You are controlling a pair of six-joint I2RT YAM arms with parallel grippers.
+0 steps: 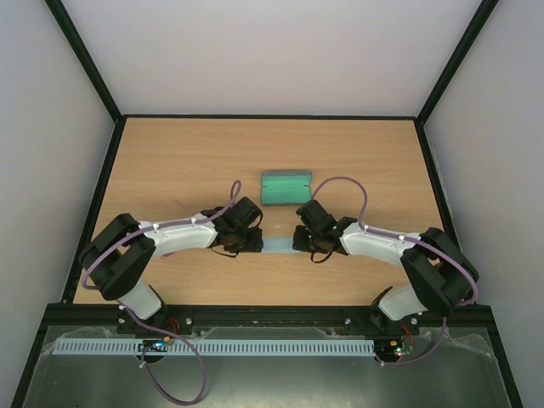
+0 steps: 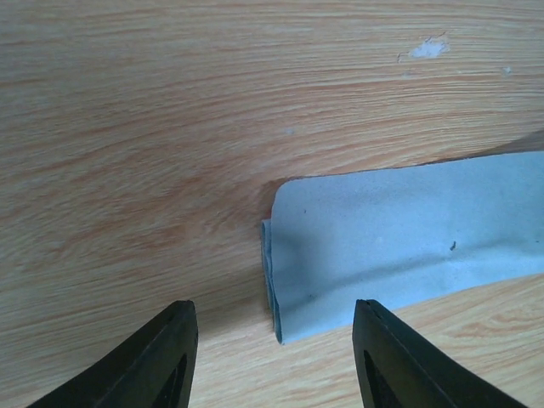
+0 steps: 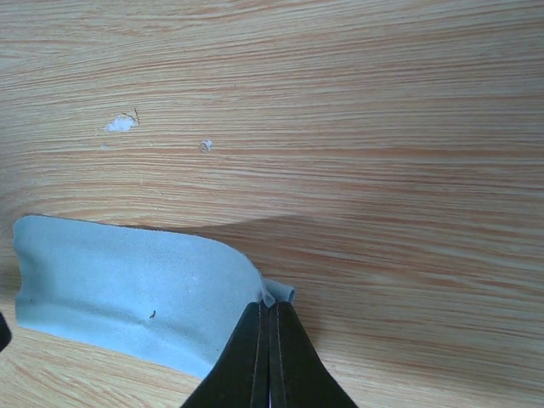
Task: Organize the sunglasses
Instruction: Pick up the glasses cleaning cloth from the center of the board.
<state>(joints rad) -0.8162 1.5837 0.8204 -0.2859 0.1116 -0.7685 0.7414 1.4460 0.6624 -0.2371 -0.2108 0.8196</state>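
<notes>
A folded light blue cloth [image 1: 277,246] lies flat on the wooden table between my two grippers. My left gripper [image 1: 245,243] is open; in the left wrist view its tips [image 2: 274,308] hover just short of the cloth's folded left end [image 2: 399,246], not touching it. My right gripper [image 1: 304,241] is shut on the cloth's right corner; in the right wrist view the closed tips [image 3: 270,308] pinch a small curl of the cloth [image 3: 127,272]. The sunglasses are not visible in any view.
An oblong case [image 1: 286,188], looking greenish here, sits just beyond the grippers at the table's centre. Black frame rails [image 1: 102,195] border the wooden table [image 1: 170,161]. A small white chip [image 3: 121,123] marks the wood near the cloth.
</notes>
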